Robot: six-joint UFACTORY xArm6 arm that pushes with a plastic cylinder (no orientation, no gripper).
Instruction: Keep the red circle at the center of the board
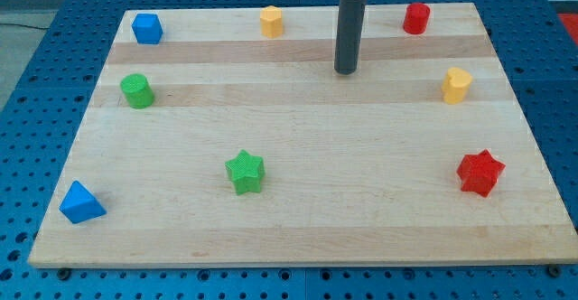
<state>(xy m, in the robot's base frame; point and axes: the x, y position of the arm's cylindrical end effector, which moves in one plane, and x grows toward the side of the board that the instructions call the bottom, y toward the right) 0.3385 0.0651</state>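
Observation:
The red circle (416,18) is a short red cylinder near the board's top edge, right of the middle. My tip (346,70) rests on the wooden board (298,219), below and to the left of the red circle, apart from it. The rod rises straight up from the tip to the view's top. No block touches the tip.
A yellow block (272,21) sits top centre-left, a blue block (146,29) top left, a green circle (137,91) at left, a blue triangle (80,202) bottom left, a green star (245,172) lower middle, a red star (480,173) lower right, a yellow block (456,85) at right.

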